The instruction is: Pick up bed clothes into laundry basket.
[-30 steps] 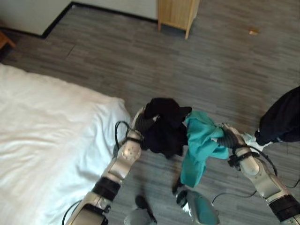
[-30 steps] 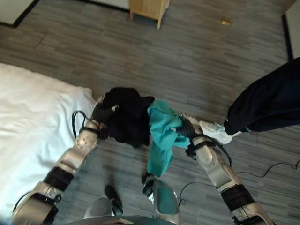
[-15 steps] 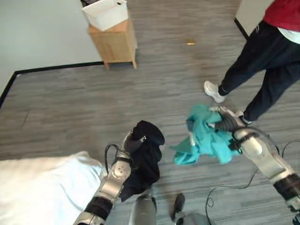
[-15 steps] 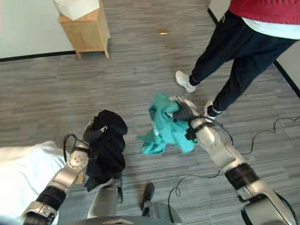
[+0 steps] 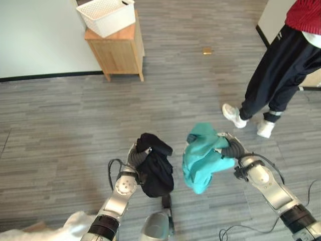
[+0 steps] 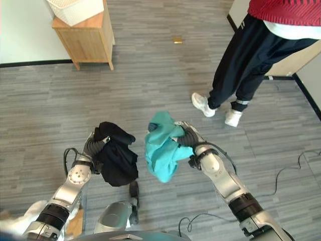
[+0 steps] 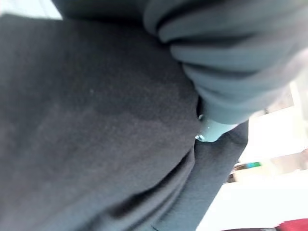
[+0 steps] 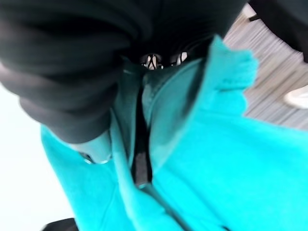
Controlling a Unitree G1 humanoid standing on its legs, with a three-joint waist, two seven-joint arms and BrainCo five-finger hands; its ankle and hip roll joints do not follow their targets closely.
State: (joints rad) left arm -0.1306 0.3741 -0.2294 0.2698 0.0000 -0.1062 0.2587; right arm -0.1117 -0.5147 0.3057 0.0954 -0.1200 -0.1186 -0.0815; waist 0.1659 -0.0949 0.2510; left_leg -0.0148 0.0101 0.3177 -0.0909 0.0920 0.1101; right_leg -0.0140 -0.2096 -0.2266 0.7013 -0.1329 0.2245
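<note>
View swings off bed, white basket (image 5: 106, 16) on wooden stand (image 5: 116, 52) now at 11 o'clock. Left hand (image 5: 136, 155) fingers clutching black garment (image 5: 156, 171), right hand (image 5: 229, 149) clutching teal garment (image 5: 200, 160). Guess next: carry over.

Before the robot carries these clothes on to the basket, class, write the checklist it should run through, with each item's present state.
1. Left hand gripping the black garment: ok, the cloth hangs from it above the floor.
2. Right hand gripping the teal garment: ok, also hanging free.
3. Garments apart: ok, a gap shows between them.
4. White basket located: ok, on the wooden cabinet ahead to the left.
5. Person out of the way: ok, standing to the right, off the line to the basket.
6. Basket has room: cannot tell.
</note>
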